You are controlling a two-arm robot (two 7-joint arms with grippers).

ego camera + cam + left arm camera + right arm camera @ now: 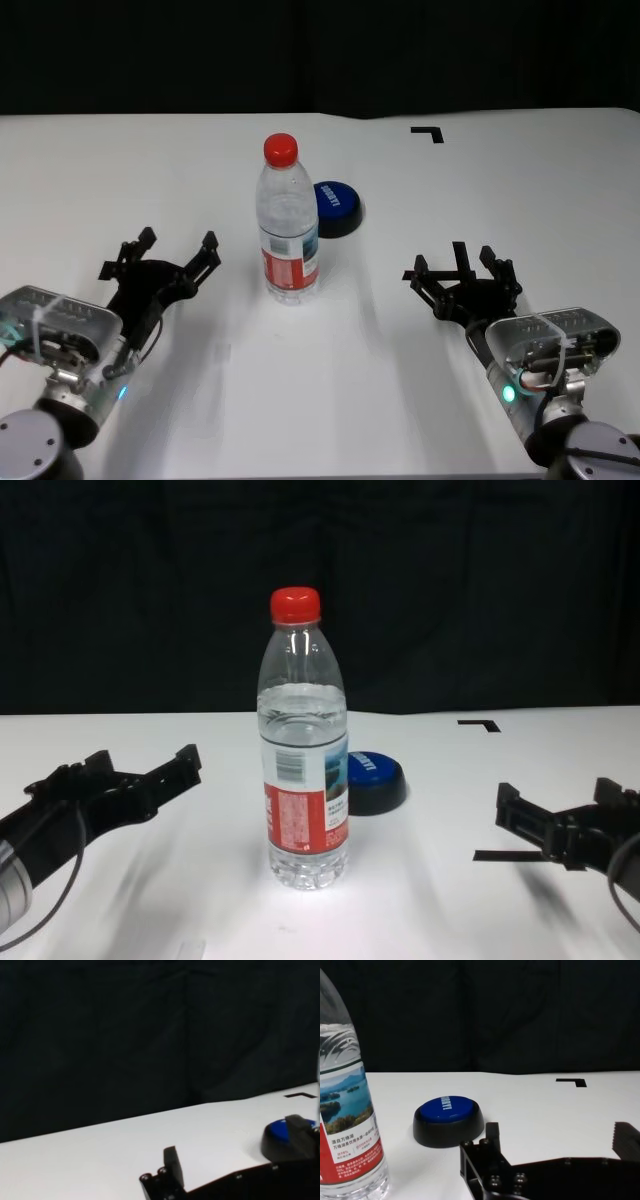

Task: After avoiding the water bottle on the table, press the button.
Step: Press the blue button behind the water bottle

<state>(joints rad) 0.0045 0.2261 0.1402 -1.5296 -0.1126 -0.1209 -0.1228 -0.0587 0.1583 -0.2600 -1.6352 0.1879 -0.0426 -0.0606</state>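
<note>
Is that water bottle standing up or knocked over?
Standing upright: the water bottle rests on its base on the table, red cap on top, in front of the button.

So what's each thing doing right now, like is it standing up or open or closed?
water bottle: upright on the table, red cap on.
button: on the table just behind the bottle, nothing touching it.
left gripper: open, holding nothing.
right gripper: open, holding nothing.

Colours on the white bench (120,180)

Water bottle (288,222): clear, red cap, label red, white and blue with a lake scene. Button (337,205): blue top, white lettering, dark base. Black tape marks near far right corner. Both tools black.
</note>
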